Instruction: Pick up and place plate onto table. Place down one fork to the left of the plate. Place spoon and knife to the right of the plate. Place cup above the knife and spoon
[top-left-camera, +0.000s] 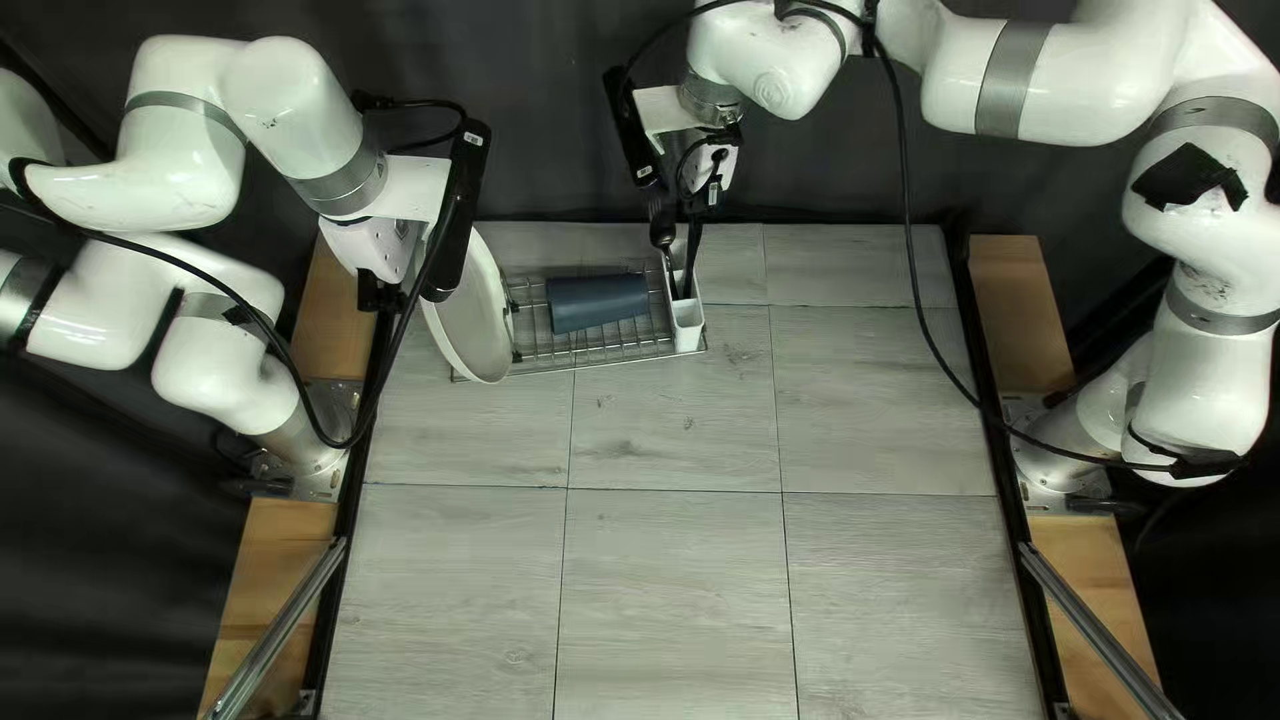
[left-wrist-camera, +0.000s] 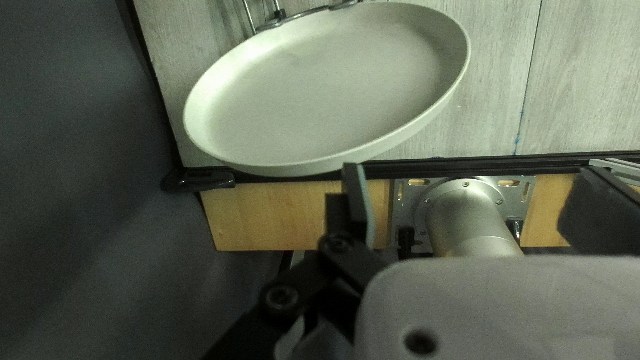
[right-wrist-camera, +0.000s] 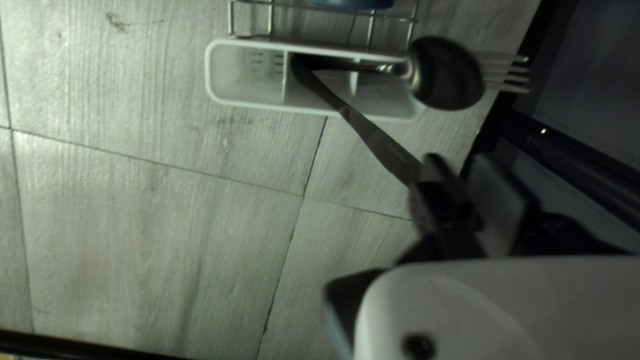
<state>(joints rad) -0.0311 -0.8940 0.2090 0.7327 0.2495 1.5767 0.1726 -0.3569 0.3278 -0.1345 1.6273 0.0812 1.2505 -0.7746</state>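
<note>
While the left pincer [top-left-camera: 382, 294] stands open near the plate [left-wrist-camera: 327, 87], the right pincer [top-left-camera: 698, 206] is closed on the knife [right-wrist-camera: 377, 139].

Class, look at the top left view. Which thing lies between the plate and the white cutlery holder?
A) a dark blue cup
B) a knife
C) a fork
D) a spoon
A: the dark blue cup lies between the plate and the white cutlery holder.

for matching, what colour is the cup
The cup is grey-blue, clearest in the top left view.
</note>
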